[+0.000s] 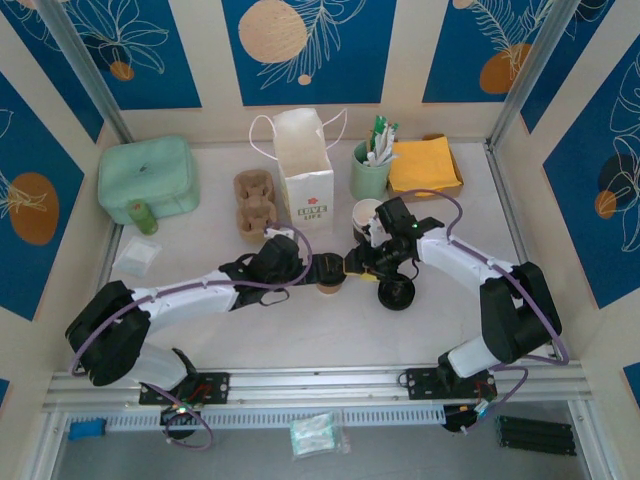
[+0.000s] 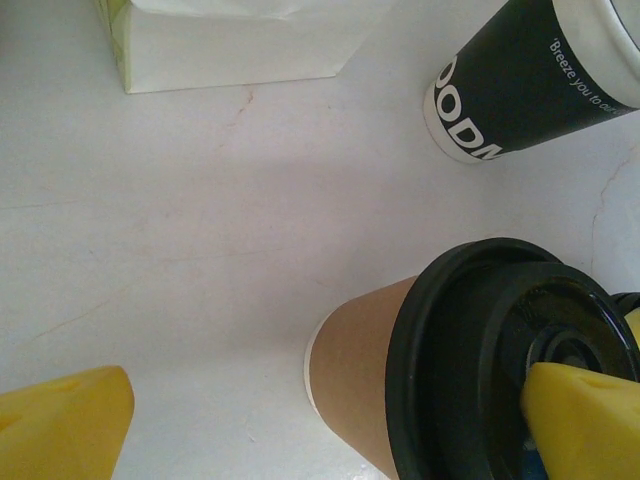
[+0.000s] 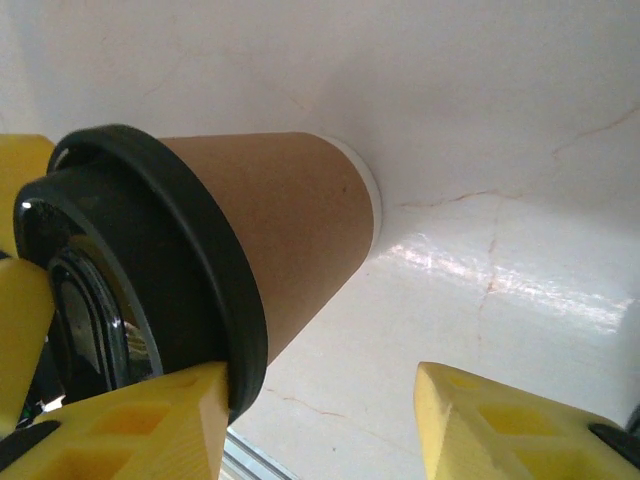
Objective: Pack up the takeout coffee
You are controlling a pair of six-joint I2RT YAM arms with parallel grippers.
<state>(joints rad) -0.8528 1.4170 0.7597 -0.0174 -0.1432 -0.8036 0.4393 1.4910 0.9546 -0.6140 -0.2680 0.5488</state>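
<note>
The takeout coffee is a kraft-brown paper cup (image 1: pixel 330 285) standing upright mid-table with a black lid (image 2: pixel 500 370) on it. My left gripper (image 2: pixel 325 432) is open just above it. The cup body (image 2: pixel 355 365) lies toward its right finger (image 2: pixel 585 420), which rests over the lid top. My right gripper (image 3: pixel 320 425) is also open. Its left finger (image 3: pixel 140 425) touches the lid rim (image 3: pixel 215 270), and its right finger (image 3: pixel 510 425) stands clear over bare table. In the top view the left gripper (image 1: pixel 322 270) and the right gripper (image 1: pixel 362 262) meet over the cup from either side.
A white cup with a black lower band (image 1: pixel 367 215) stands just behind the grippers. A loose black round lid (image 1: pixel 397 295) lies under the right forearm. A white paper bag (image 1: pixel 305 165), a cardboard cup carrier (image 1: pixel 254 205), a green pouch (image 1: pixel 147 178) and orange napkins (image 1: pixel 425 165) line the back.
</note>
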